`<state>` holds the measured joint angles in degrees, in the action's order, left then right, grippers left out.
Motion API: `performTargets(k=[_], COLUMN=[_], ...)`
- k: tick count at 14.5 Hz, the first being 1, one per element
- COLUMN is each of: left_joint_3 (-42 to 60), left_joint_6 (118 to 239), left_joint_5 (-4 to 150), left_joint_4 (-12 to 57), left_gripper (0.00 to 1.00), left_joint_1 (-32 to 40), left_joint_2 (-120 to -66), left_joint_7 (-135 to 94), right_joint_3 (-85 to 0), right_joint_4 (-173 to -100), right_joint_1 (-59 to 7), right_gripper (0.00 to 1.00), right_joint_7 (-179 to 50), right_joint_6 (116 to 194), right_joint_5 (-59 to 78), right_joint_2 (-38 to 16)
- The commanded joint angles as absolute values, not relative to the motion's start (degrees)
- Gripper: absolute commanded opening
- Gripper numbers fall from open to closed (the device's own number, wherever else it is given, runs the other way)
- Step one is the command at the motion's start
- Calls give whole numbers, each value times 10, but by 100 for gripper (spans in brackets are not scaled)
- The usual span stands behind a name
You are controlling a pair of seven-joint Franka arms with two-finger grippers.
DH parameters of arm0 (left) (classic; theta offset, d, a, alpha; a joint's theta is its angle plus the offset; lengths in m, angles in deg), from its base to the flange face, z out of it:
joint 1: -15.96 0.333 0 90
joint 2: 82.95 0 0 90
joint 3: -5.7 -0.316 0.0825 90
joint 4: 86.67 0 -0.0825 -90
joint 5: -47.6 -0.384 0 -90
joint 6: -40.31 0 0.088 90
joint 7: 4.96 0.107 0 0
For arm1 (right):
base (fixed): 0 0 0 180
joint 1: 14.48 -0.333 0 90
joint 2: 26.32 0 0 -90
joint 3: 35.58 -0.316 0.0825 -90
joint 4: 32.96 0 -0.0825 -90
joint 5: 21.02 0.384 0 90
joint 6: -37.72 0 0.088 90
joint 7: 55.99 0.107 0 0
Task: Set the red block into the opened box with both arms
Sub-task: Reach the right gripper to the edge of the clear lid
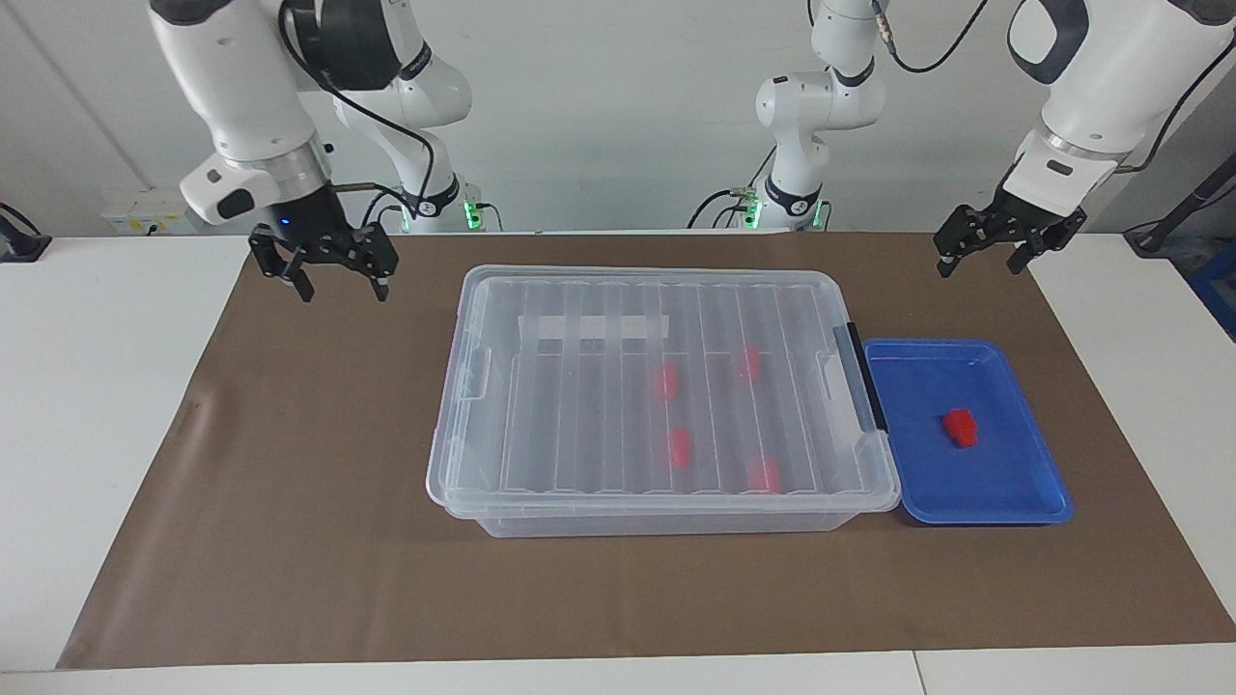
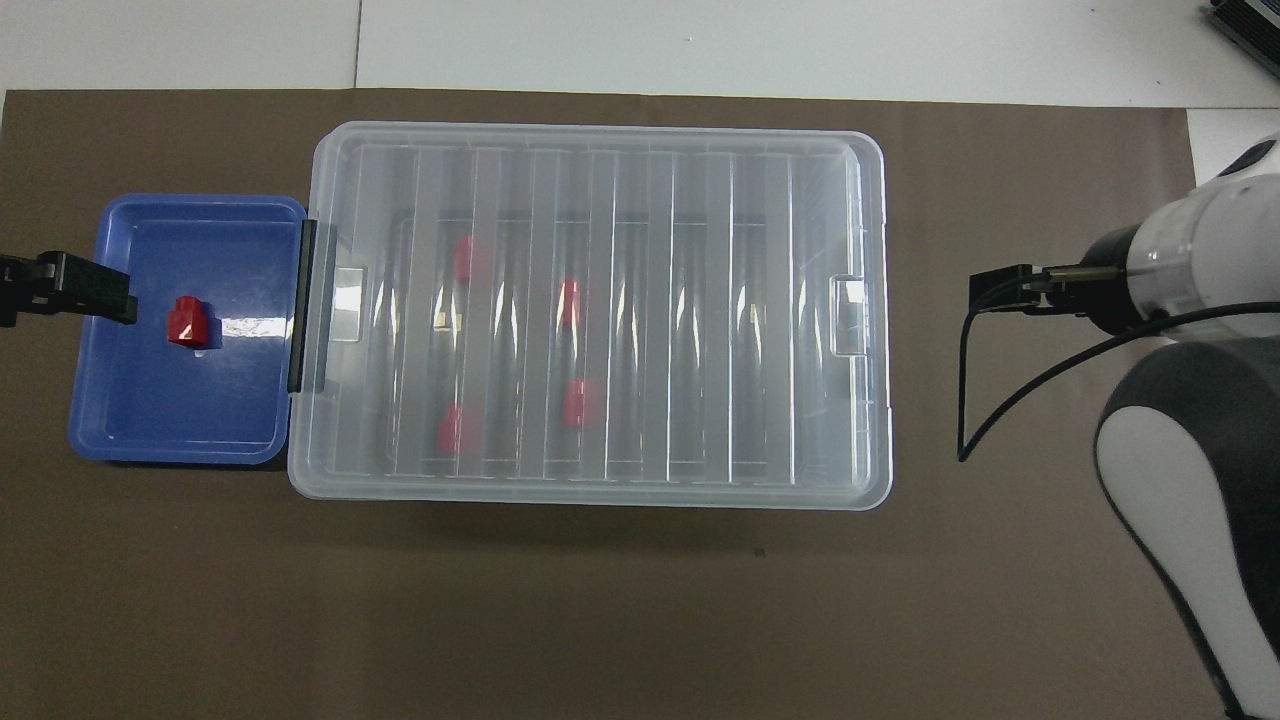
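One red block [image 1: 960, 428] [image 2: 188, 320] lies in a shallow blue tray [image 1: 1024, 502] [image 2: 120, 440]. The tray touches the box [image 1: 463, 454] [image 2: 860, 480] at the end toward the left arm. The box is a large clear bin with its ribbed lid lying flat on it. Several more red blocks [image 1: 680, 447] show through the lid. My left gripper [image 1: 977, 263] hangs open and empty over the tray's outer end. My right gripper [image 1: 345, 290] hangs open and empty over the brown mat, beside the box's other end.
A brown mat [image 1: 290, 531] covers the middle of the white table [image 1: 87, 434]. A black latch handle [image 1: 862, 376] sits on the box's end by the tray. A black cable [image 2: 975, 400] dangles from the right wrist.
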<state>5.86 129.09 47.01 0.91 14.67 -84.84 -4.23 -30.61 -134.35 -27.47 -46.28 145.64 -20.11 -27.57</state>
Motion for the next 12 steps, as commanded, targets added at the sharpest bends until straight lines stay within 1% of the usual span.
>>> performTargets(k=[1,4,7,10,12], left_joint_3=[52,52,51,52,48], left_joint_6=[1300,1301,1291,1292,1315], left_joint_5=[476,476,476,477,466], left_joint_4=[14,17,17,22,46], left_gripper=[100,100,100,100,100], left_joint_1=[138,139,143,146,146], left_joint_2=[-840,-837,-837,-833,-824], left_joint_7=[-50,-50,-50,-50,-64], right_joint_3=[-310,-310,-310,-310,-310], right_joint_4=[-1387,-1418,-1421,-1421,-1421], right_joint_1=[-292,-302,-313,-321,-321], right_gripper=[100,100,100,100,100], right_joint_7=[-459,-466,-463,-461,-462], right_joint_6=[1524,1567,1590,1594,1594], right_joint_5=[-178,-178,-178,-179,-187], right_joint_2=[-261,-243,-216,-204,-202])
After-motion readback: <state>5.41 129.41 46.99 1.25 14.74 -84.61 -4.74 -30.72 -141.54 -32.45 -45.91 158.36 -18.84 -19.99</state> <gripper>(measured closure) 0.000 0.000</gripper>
